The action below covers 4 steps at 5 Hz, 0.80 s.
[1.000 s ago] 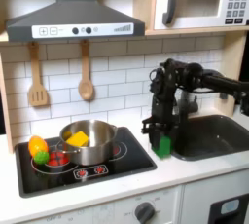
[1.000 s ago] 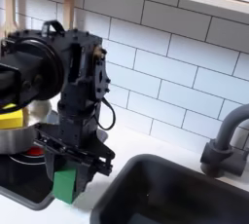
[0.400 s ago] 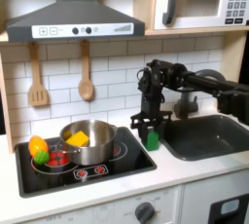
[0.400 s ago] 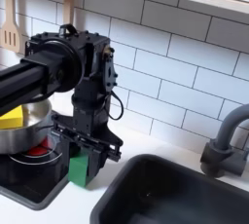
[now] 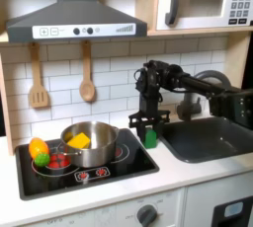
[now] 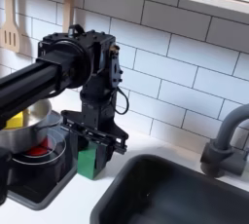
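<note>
While pinching a green block between its fingers, hangs low over the white counter between stove and sink: the black gripper in the first exterior view, with the same gripper and block close up in the second exterior view. Block upright, at or just above the counter; cannot tell whether touching. To the first exterior view's right, a dark sink basin with a grey faucet behind, near the block. To the first exterior view's left, a black stovetop, its right edge just beside the block. On the stovetop, a silver pot holding something yellow, close to the arm. Left of the pot, a small orange-and-green toy. On the tiled wall behind, a wooden spatula and a wooden spoon, well apart from the gripper.
</note>
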Tool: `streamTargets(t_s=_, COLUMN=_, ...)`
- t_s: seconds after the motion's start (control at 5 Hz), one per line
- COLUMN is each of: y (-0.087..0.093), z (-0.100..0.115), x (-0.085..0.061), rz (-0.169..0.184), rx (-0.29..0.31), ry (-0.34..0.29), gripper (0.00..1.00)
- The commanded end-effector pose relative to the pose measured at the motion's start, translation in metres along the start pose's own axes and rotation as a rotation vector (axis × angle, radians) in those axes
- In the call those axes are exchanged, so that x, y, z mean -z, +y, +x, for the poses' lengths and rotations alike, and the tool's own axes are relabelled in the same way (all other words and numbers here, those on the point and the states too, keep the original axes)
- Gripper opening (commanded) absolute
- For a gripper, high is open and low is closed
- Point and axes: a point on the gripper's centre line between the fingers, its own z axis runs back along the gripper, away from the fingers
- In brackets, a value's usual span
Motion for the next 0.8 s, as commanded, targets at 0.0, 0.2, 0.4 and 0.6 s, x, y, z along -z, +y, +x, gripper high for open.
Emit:
streamTargets(t_s=0.0, y=-0.001, z=-0.001, x=-0.001, rz=-0.001, rx=0.019, ry=0.008, gripper=1.00)
streamTargets(t_s=0.2, y=-0.001, z=-0.001, x=-0.011, rz=-0.009, rx=0.033, ry=-0.010, gripper=1.00)
streamTargets(t_s=0.4, y=0.004, z=-0.003, x=-0.017, rz=-0.001, rx=0.026, ry=-0.003, gripper=1.00)
streamTargets(t_s=0.6, y=0.009, z=-0.007, x=-0.030, rz=0.004, rx=0.033, ry=0.000, gripper=1.00)
